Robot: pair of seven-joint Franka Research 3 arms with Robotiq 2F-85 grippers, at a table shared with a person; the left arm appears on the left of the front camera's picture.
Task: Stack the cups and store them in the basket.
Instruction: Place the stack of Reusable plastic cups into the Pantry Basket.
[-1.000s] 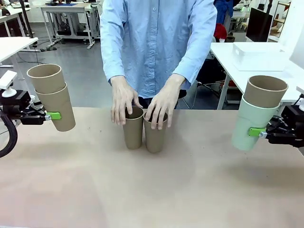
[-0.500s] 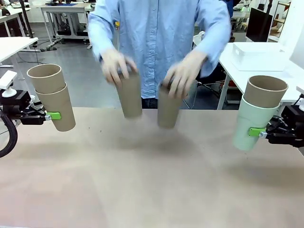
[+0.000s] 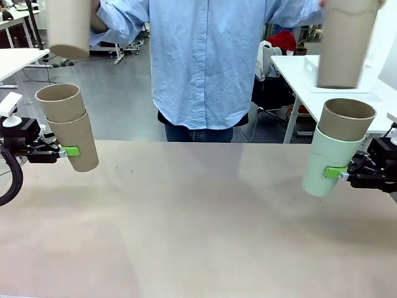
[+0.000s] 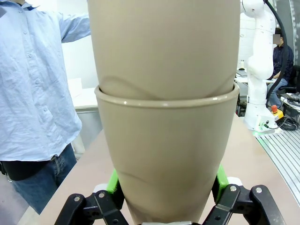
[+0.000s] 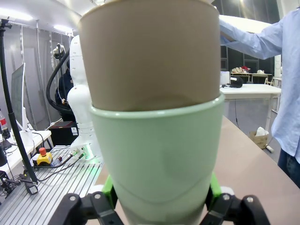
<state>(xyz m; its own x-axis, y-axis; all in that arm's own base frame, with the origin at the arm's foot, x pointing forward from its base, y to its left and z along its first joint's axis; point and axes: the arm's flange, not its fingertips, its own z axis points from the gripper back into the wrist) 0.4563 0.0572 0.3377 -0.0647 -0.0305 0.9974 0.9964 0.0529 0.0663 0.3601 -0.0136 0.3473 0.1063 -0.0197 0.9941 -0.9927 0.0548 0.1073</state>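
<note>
- Bright, even room light falls on the counter; only faint, soft shadows lie near its far edge.
- High above the counter's left end, a raised brown cup is smeared by motion blur, as is a second brown cup above its right end.
- The wide wrist lens bulges the mint cup; ceiling lamps glare high over the counter.

brown cups: matt kraft-paper look from the front; close up in the left wrist view smooth, faint sheen on the rim; mint cup: smooth, satin, plastic-looking; table: matt, smooth, finely speckled top; shirt: light blue woven cloth, creased; basket: white matt plastic
</note>
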